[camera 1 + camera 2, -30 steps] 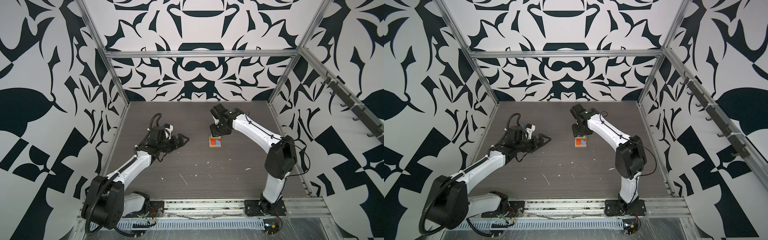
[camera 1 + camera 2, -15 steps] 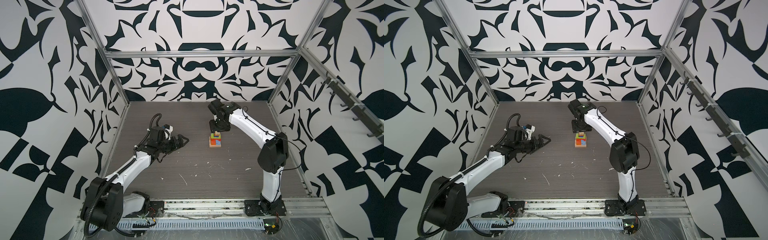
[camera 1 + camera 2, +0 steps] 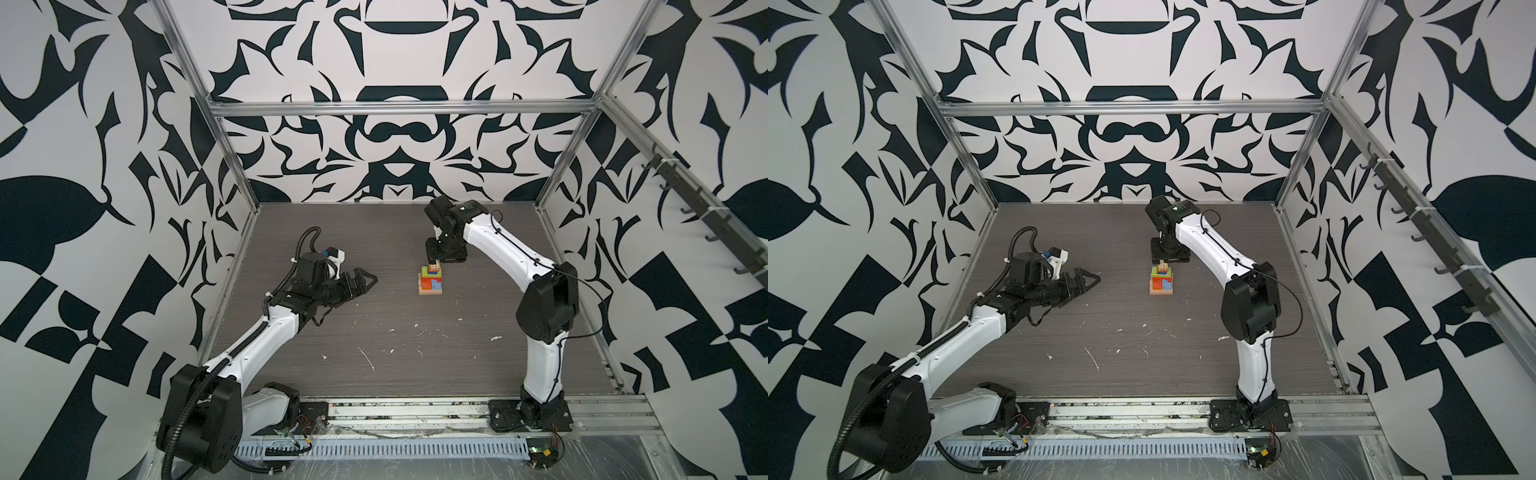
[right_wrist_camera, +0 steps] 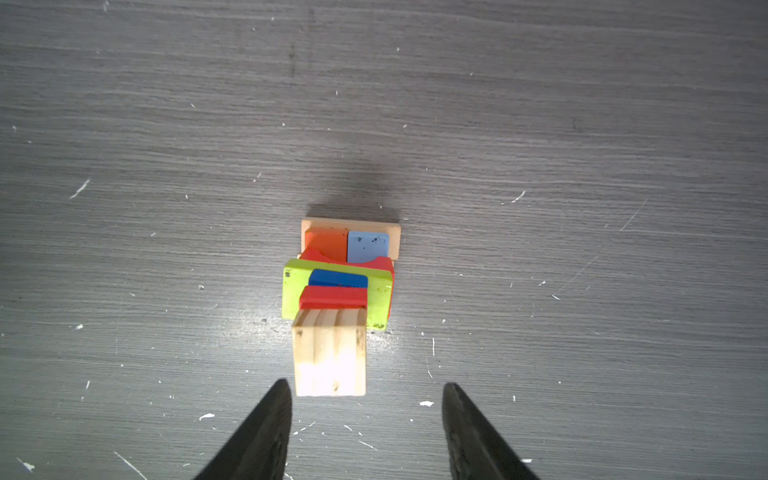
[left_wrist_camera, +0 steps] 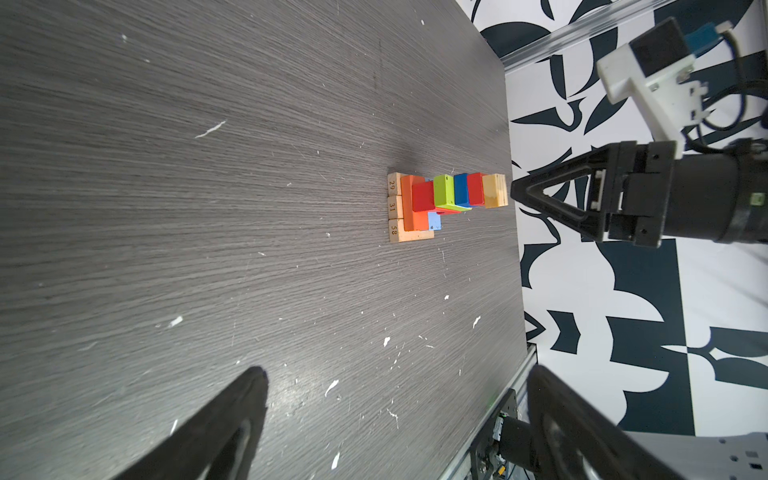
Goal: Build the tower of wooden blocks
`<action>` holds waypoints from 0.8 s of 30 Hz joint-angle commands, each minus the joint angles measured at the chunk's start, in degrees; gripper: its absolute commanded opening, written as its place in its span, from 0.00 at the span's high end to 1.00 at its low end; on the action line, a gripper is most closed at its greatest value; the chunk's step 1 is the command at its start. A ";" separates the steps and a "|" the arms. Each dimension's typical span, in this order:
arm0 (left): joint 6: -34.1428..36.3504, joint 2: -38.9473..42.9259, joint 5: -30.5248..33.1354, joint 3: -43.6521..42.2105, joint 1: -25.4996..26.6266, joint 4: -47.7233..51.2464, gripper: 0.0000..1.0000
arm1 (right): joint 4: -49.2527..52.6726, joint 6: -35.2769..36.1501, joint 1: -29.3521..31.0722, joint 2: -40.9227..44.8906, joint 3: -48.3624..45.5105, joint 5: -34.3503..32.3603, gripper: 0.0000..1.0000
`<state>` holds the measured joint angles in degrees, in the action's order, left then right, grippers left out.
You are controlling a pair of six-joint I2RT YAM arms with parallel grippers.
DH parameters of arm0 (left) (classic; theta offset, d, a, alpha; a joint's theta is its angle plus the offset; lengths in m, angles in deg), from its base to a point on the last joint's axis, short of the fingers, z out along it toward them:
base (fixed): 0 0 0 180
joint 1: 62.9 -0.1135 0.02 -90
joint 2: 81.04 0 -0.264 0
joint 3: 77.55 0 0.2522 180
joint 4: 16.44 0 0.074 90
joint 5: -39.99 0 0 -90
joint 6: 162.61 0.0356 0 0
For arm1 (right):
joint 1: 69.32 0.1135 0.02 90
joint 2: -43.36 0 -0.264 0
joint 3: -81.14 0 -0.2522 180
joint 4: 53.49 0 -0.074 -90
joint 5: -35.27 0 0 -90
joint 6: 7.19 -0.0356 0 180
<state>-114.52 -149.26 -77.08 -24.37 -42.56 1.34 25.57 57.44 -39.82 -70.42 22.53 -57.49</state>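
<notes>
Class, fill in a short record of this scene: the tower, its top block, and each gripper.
Tower: wood block tower, upright on the table
Layers, bottom up: tan base, orange and light blue, red, lime green, dark blue, red, tan
Top block: plain tan block, clear of the jaws
Right gripper: above the tower, jaws open, empty
Left gripper: off to the side, jaws open, empty

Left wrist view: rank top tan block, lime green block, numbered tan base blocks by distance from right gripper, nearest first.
1. top tan block: topmost, just under the right gripper.
2. lime green block: mid-stack.
3. numbered tan base blocks: bottom, on the table.
</notes>
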 commanded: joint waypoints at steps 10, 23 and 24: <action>-0.65 0.48 -0.93 -0.75 0.16 -2.16 0.00 | 1.49 -0.05 0.13 -2.08 3.92 2.14 0.40; -0.41 0.37 -1.06 -1.08 0.20 -2.42 0.00 | 0.83 -0.61 0.17 -4.78 4.52 1.54 0.41; -0.45 0.37 -1.16 -1.20 0.26 -2.51 0.00 | 0.80 -0.61 0.24 -4.95 4.68 1.45 0.41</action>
<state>-114.83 -149.26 -77.30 -24.41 -42.56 -0.26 25.81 57.38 -39.82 -76.65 24.76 -55.57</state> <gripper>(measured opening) 0.994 0.591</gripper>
